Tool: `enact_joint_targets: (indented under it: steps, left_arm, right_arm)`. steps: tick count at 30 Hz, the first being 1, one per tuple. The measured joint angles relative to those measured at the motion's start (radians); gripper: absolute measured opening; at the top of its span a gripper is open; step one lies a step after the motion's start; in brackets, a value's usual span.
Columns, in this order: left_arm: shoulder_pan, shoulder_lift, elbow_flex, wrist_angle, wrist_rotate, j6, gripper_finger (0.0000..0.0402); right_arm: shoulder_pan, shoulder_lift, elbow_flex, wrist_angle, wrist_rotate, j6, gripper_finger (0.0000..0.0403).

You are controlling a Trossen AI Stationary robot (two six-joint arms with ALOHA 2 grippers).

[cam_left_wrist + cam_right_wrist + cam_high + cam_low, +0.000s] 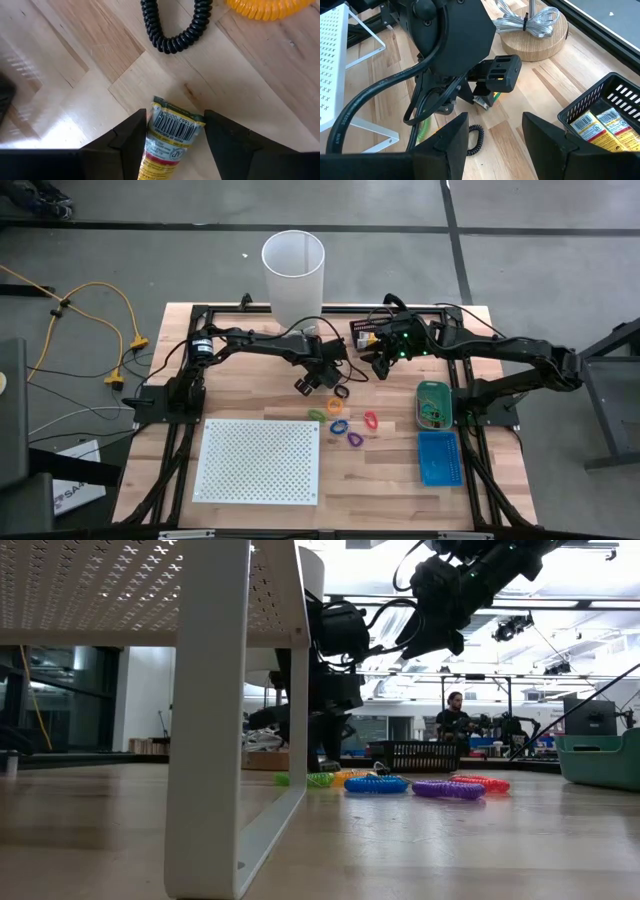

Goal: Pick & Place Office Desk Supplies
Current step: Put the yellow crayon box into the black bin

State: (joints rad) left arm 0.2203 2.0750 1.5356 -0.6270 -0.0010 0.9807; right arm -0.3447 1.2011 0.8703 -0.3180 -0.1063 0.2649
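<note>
A yellow packet (172,127) with a barcode sits between the fingers of my left gripper (175,117), which slants down over the table's middle (308,383). Just beyond it a black coil loop (175,30) and an orange one (270,7) lie flat on the wood. Green, blue (337,425), purple (352,438) and pink (370,420) loops lie nearer the front. My right gripper (495,145) hangs open above the table (380,365), right of the left one, with nothing between its fingers. My left gripper has the packet's two long edges (150,131) between its two fingers, near the barcode end. The fingers slant down from above and lie across the packet. The barcode end (177,111) sticks out past the fingertips toward the table; whether it touches the wood I cannot tell.
A black wire basket (600,112) holding more yellow packets stands at the back, near the right arm. A green bin (433,402) and a blue tray (438,457) sit at the right. A white perforated board (260,460) fills the front left, and a tall white cylinder (293,270) stands behind.
</note>
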Motion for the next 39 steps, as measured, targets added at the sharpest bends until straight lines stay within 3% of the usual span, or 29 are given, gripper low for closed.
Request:
enact_joint_targets:
  steps: [27,39]
  left_arm:
    - [0.040,0.000,0.000,-0.027,0.052,0.276,0.0198]
    - [0.040,0.000,0.000,-0.027,0.074,0.288,0.0198]
  right_arm:
    - [0.000,0.000,0.000,0.000,0.000,0.000,0.0173]
    - [0.000,0.000,0.000,0.000,0.000,0.000,0.0173]
